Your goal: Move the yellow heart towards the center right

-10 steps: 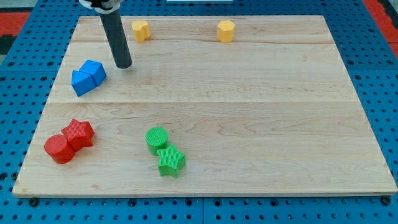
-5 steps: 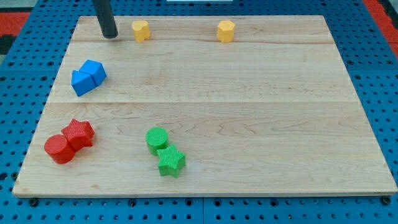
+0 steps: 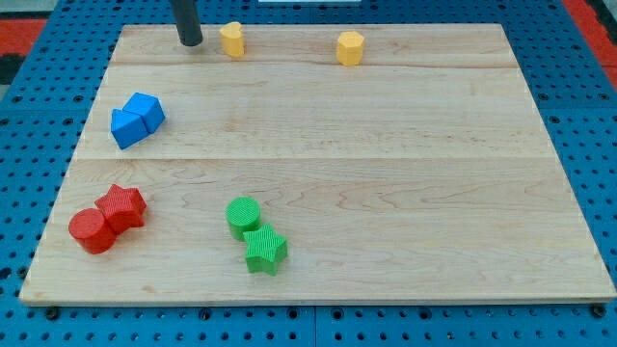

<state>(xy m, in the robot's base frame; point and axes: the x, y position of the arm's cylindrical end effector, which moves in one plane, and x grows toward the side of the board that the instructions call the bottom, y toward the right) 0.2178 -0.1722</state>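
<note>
The yellow heart (image 3: 231, 40) sits near the board's top edge, left of centre. My tip (image 3: 191, 42) rests on the board just to the heart's left, with a small gap between them. A second yellow block, hexagon-shaped (image 3: 350, 47), lies further right along the top edge.
Two blue blocks (image 3: 137, 120) touch each other at the left. A red star (image 3: 122, 205) and a red cylinder (image 3: 91, 230) sit at the lower left. A green cylinder (image 3: 243, 216) and a green star (image 3: 264, 250) sit at the bottom centre-left. The wooden board (image 3: 386, 173) lies on a blue pegboard.
My tip moved up from beside the blue blocks to the top edge, then right toward the yellow heart. The heart has shifted slightly to the right and up.
</note>
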